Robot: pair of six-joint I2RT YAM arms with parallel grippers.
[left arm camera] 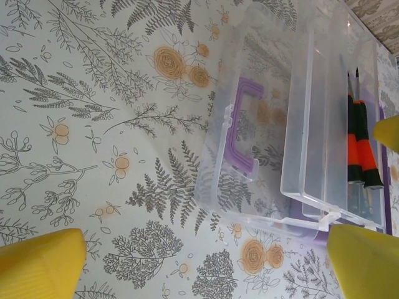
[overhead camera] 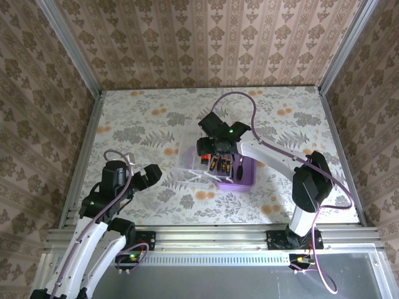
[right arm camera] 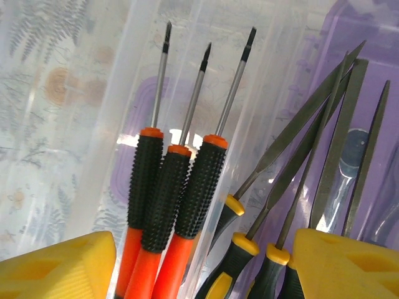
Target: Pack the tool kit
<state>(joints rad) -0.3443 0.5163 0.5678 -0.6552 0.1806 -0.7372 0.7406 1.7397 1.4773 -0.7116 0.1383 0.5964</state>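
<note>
Note: your purple box (overhead camera: 244, 180) sits mid-counter (overhead camera: 137, 112), its clear lid (left arm camera: 268, 124) swung open toward the left edge, with the purple handle (left arm camera: 240, 134) on it. Three screwdrivers (right arm camera: 165, 199), knurled black grips over orange, lie inside beside yellow-collared files (right arm camera: 312, 168). Right tool (right arm camera: 199, 268) is spread wide, straddling them. Left tool (left arm camera: 199, 268) is fully wide by the near-left corner, holding nothing.

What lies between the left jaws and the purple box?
Bare floral table first, then the box's open clear lid with its purple handle; clearest in the left wrist view, also seen from the top.
</note>
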